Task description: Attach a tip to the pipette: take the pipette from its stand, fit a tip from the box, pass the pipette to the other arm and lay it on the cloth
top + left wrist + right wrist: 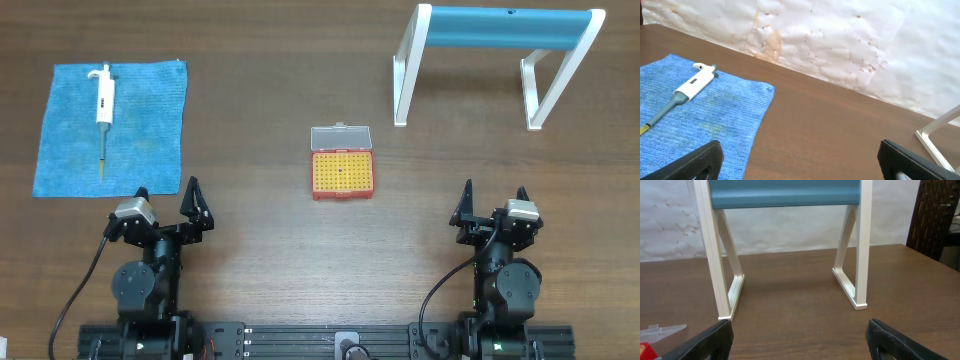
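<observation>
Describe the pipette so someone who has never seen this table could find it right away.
On the left side of the table lies a blue cloth. The pipette rests on it, toward the cloth's left side. It is the only slim white tool, with a yellow tip at the end nearer the arms, unlike the squat red tip box mid-table.

Tabletop [255, 255]: we are looking at brown wood grain, evenly lit.
Wall [840, 40]: we are seeing white plaster, speckled with brown stains.
Dark slatted panel [938, 215]: we are glimpsing it beside the wall.
</observation>
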